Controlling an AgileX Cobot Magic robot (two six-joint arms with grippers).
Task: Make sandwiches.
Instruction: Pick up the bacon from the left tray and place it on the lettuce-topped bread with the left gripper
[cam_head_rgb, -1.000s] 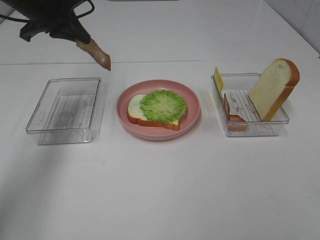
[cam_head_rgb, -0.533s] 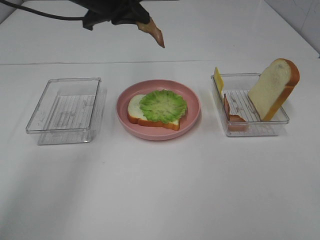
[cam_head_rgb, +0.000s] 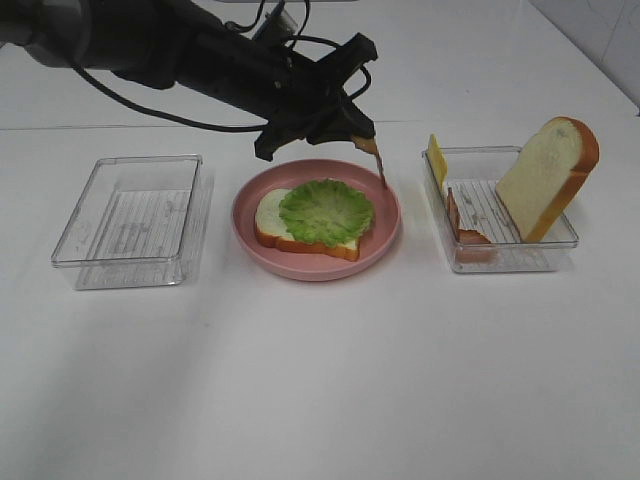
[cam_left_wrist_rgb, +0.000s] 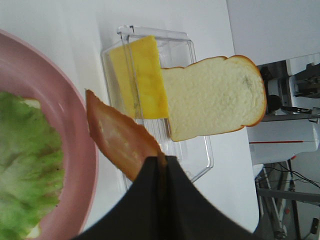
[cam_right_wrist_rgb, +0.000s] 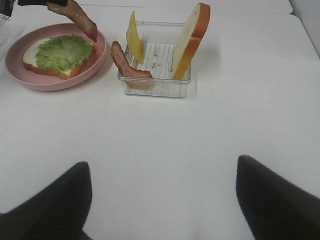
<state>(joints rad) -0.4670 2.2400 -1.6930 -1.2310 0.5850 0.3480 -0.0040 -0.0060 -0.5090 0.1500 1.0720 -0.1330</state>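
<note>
Your bread (cam_head_rgb: 268, 216) lies flat on the plate (cam_head_rgb: 300, 266), with lettuce (cam_head_rgb: 326, 211) on top. The bacon (cam_head_rgb: 376, 163) hangs over the plate's right rim, beside the lettuce, pinched in the closed left gripper (cam_head_rgb: 358, 138). Just to the right, the tray (cam_head_rgb: 505, 260) holds cheese (cam_head_rgb: 437, 160), another strip (cam_head_rgb: 462, 228) and a leaning slice (cam_head_rgb: 545, 175). A second tray (cam_head_rgb: 120, 262) sits to the left. Your right gripper (cam_right_wrist_rgb: 162, 200) gapes wide, holding nothing, above the desk (cam_head_rgb: 320, 380).

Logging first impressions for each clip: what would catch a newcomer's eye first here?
The left gripper dangles a brown bacon strip above the right edge of the round pink plate. On that plate lies a white bread slice under a green lettuce leaf.
</note>
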